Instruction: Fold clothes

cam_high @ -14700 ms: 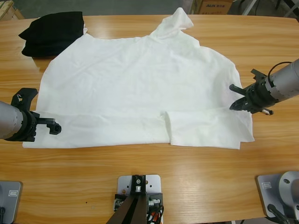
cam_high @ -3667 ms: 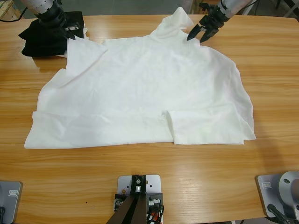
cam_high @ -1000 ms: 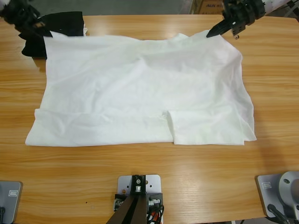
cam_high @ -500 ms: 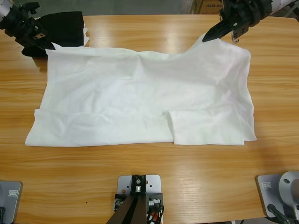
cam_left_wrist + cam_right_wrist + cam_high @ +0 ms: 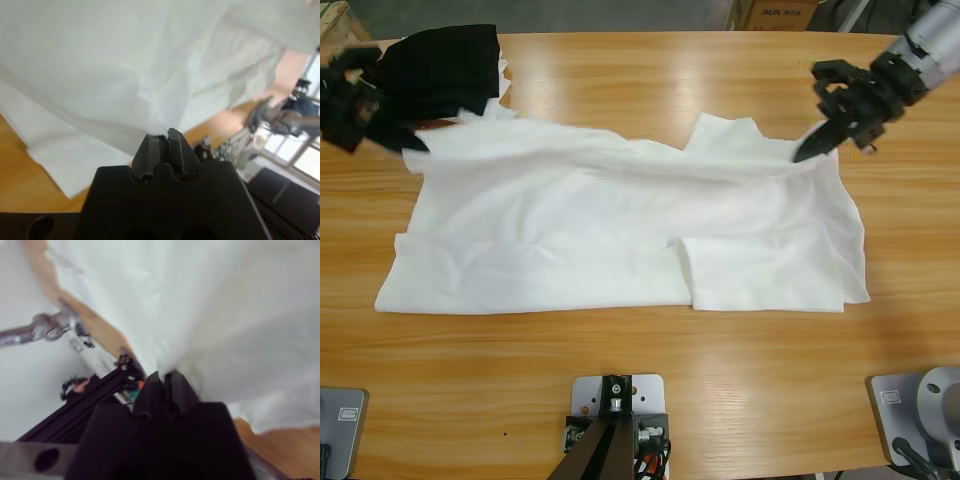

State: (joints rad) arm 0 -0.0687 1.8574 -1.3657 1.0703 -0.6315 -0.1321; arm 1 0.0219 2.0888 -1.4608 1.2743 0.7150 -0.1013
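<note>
White T-shirt (image 5: pixel 620 235) spread on bench (image 5: pixel 650 370). Left gripper (image 5: pixel 408 142) and right gripper (image 5: pixel 804 153) each have jaws clenched on its far edge, carrying it toward the near hem. First fold underway, incomplete; later folds remain.

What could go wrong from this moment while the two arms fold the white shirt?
1. Each pincer, left and right, pinches only a small bit of the thin, wrinkled white T-shirt, so an edge might slip out.
2. The far edge sags between them and may fold unevenly.
3. The small folded black garment touches the shirt's corner; the left arm might drag it.
</note>
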